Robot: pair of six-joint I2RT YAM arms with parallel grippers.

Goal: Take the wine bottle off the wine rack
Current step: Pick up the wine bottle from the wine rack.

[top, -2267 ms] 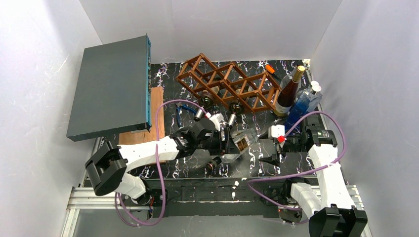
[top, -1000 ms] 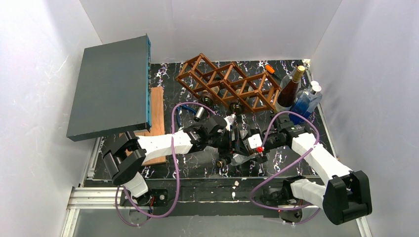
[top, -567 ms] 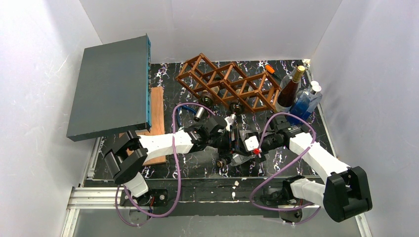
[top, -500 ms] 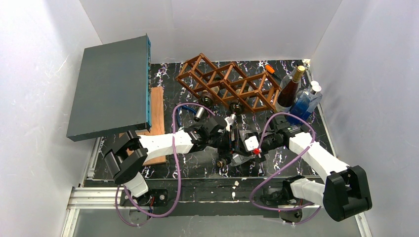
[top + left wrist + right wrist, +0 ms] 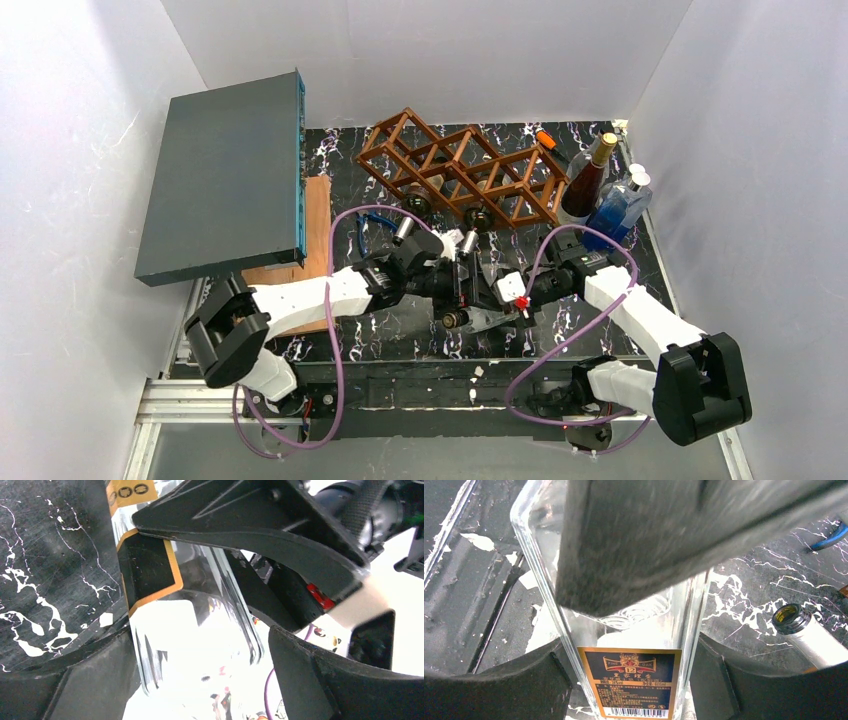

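Note:
A clear square glass bottle (image 5: 478, 318) with a dark, gold-edged label hangs between my two grippers over the front middle of the table, away from the brown lattice wine rack (image 5: 460, 170) at the back. My right gripper (image 5: 512, 297) is shut on the bottle; in the right wrist view both fingers press its sides by the label (image 5: 631, 680). My left gripper (image 5: 462, 288) is round the same bottle (image 5: 190, 630). One of its fingers touches the glass and a narrow gap shows at the other.
Two silver bottle necks (image 5: 418, 207) stick out of the rack's front. A dark wine bottle (image 5: 585, 185) and a blue bottle (image 5: 615, 210) stand at the right. A grey flat box (image 5: 225, 175) is at the left.
My right arm swung in from the right and closed on the bottle. My left arm has just drawn back a little to the left, its jaws loosened.

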